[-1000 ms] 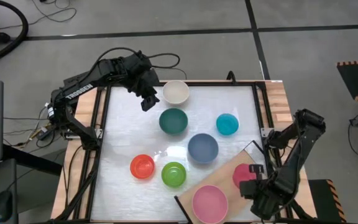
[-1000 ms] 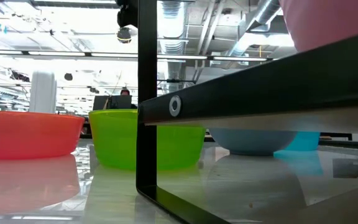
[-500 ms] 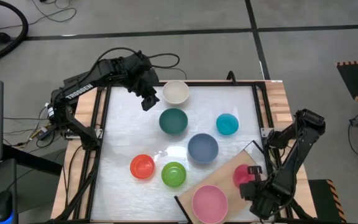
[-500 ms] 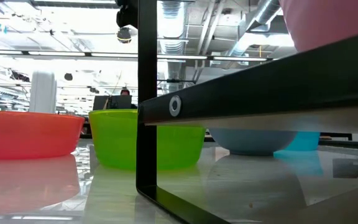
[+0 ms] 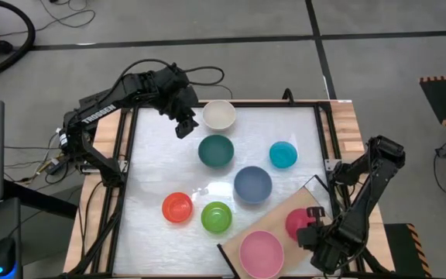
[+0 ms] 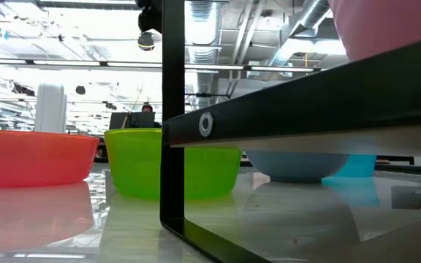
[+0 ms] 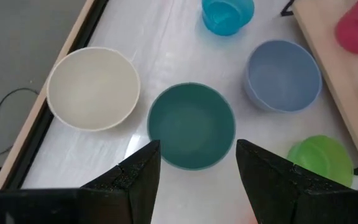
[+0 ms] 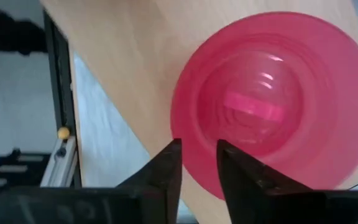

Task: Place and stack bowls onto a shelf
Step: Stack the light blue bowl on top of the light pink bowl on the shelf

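My right gripper (image 5: 313, 222) is at the table's near right, letting go of the magenta bowl (image 5: 297, 222) over the light-wood shelf (image 5: 279, 211). The light pink bowl (image 5: 261, 252) stands on the shelf's near end. On the table stand the cream-white (image 5: 219, 114), dark teal (image 5: 216, 149), cyan (image 5: 283, 154), slate blue (image 5: 252, 184), red (image 5: 177, 208) and lime green (image 5: 216, 217) bowls. My left gripper (image 7: 197, 174) hangs open at the far left, above the dark teal bowl (image 7: 191, 126) and beside the cream-white one (image 7: 92, 88), touching nothing. My right gripper is opening at the magenta bowl's rim (image 8: 185, 163), one finger (image 8: 169, 163) outside the wall and the other (image 8: 235, 167) inside. The fingers come from above, pointing down. The bowl sits upright, mouth up, over the shelf board (image 8: 129, 74); whether its base rests on the board I cannot tell.
The shelf is a board on a black frame with a leg (image 6: 172, 109), raised over the table and set askew at the near right. A black rail (image 5: 126, 155) and the pale wooden rim (image 5: 347, 124) border the table. Bare tabletop lies on the near left.
My right gripper has lowered the magenta bowl a little over the shelf and begun to open. My left arm and the other bowls have stayed still.
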